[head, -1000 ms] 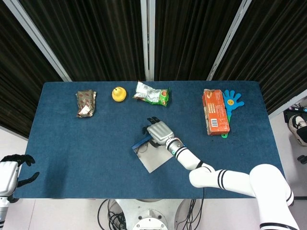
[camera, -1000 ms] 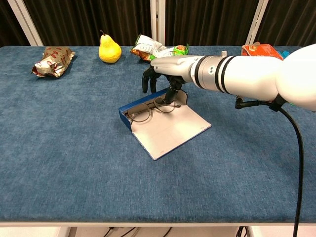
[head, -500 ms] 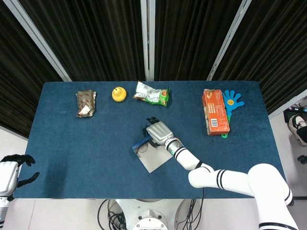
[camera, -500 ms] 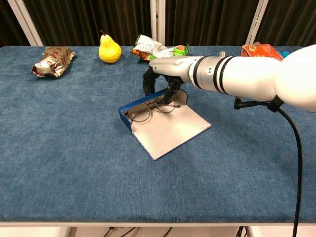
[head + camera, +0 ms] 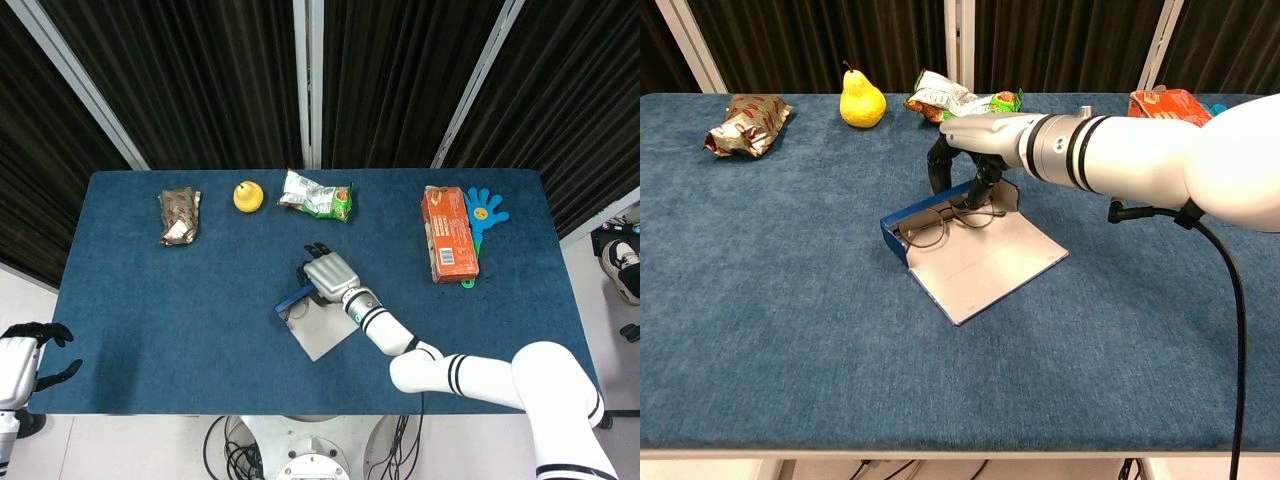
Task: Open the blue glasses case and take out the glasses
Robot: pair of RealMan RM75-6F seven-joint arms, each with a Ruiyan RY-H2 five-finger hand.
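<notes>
1. Blue glasses case (image 5: 940,235): lies open near the middle of the blue table (image 5: 790,330), its pale lid flap spread flat toward the near edge. Taken as the reference for every entry below.
2. Glasses (image 5: 945,220): thin dark wire frame, resting in the tray of the case against its back wall, lenses side by side along the case's length.
3. Right hand (image 5: 965,150): hangs over the back of the case, dark fingers (image 5: 936,165) curled down on either side of the back wall, one behind it and one inside by the right part of the glasses. Whether they actually grip the frame cannot be told from either view.
4. Left hand (image 5: 25,350): far to the left of the case, off the table's near-left corner, fingers spread, holding nothing.
5. Yellow pear (image 5: 862,100): upright, behind the case and a little to its left, near the table's far edge.
6. Green and white snack bag (image 5: 960,100): crumpled, directly behind the case.
7. Brown foil packet (image 5: 748,123): well to the left of the case, at the back.
8. Orange box (image 5: 448,246): well to the right of the case, lying flat.
9. Blue hand-shaped toy (image 5: 484,212): just beyond the orange box, further from the case.
</notes>
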